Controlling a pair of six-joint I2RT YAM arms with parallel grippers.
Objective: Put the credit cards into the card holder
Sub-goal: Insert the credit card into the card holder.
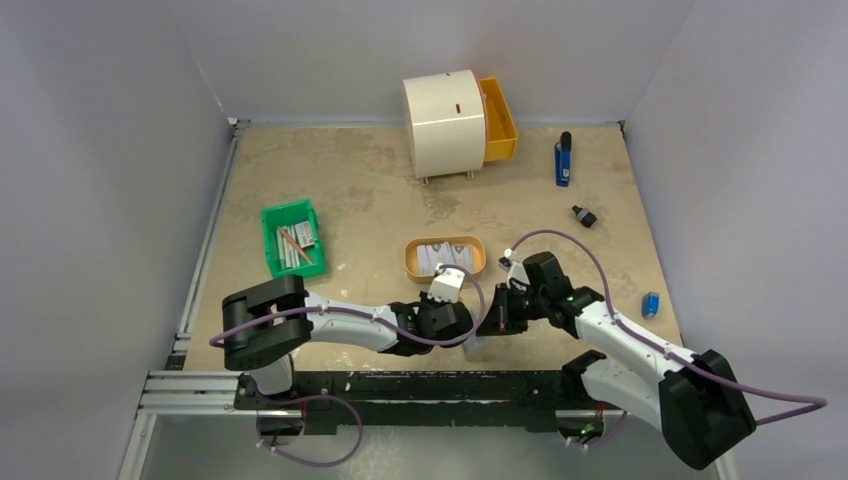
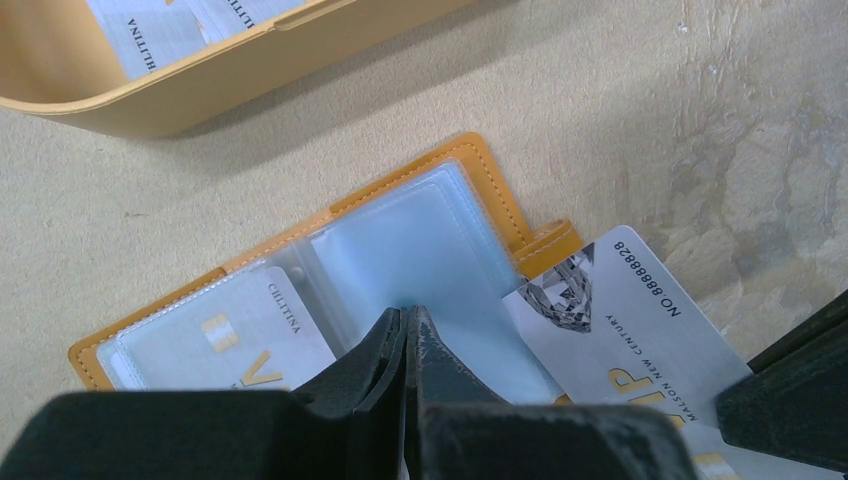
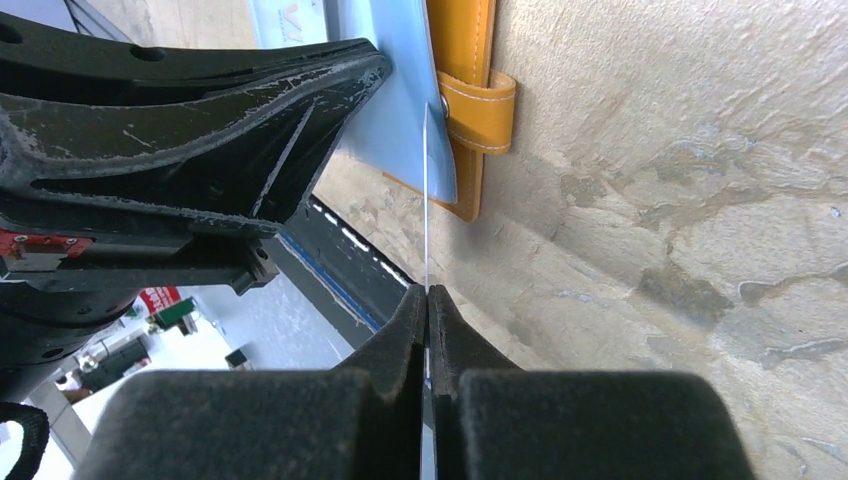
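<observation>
Apparently card inside right end effector

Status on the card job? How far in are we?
Done: one card sits inside the open card holder. In hand: the right gripper is shut on a second card at the holder's edge, not in yet; the left gripper looks shut on a clear sleeve. Left: seat that card, then the cards in the tan tray.

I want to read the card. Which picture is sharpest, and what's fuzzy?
Left wrist view: card print sharp, left gripper blurry up close. Right wrist view: card only a thin edge in the right gripper. Top view: too small to read.
</observation>
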